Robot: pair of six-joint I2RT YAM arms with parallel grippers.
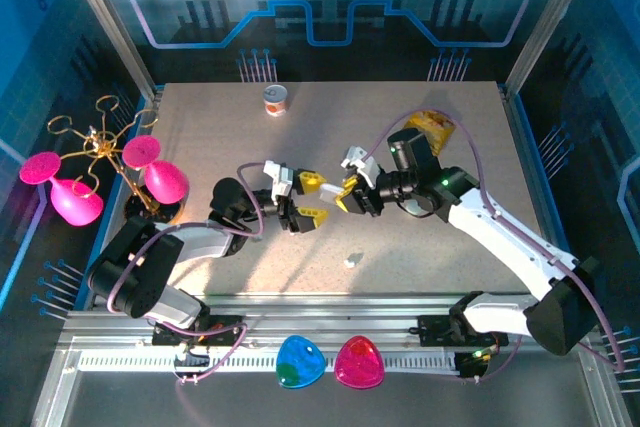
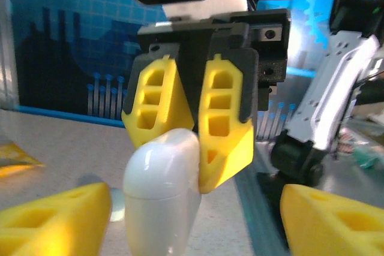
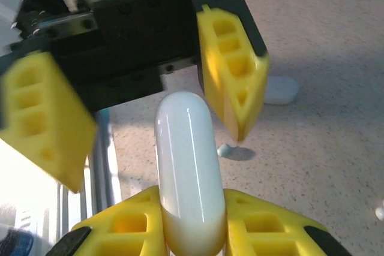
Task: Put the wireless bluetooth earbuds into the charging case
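Note:
A white, pill-shaped charging case (image 3: 189, 178) is held closed and level above the table, with my right gripper (image 3: 192, 195) shut on one end. In the left wrist view the case (image 2: 162, 190) sits between the right gripper's yellow fingers. My left gripper (image 2: 197, 193) is open, its fingers spread on either side of the case without touching it. In the top view the two grippers, left (image 1: 311, 199) and right (image 1: 345, 197), meet tip to tip at mid-table. Two tiny white earbuds lie on the table, one seen past the case and the other at the right edge of the right wrist view.
A small white rounded object (image 3: 281, 90) lies on the table beyond the case. A can (image 1: 275, 99) stands at the back, a yellow packet (image 1: 432, 127) at back right, a gold rack with pink glasses (image 1: 100, 162) on the left. Blue (image 1: 300, 360) and pink (image 1: 359, 362) pieces sit on the front rail.

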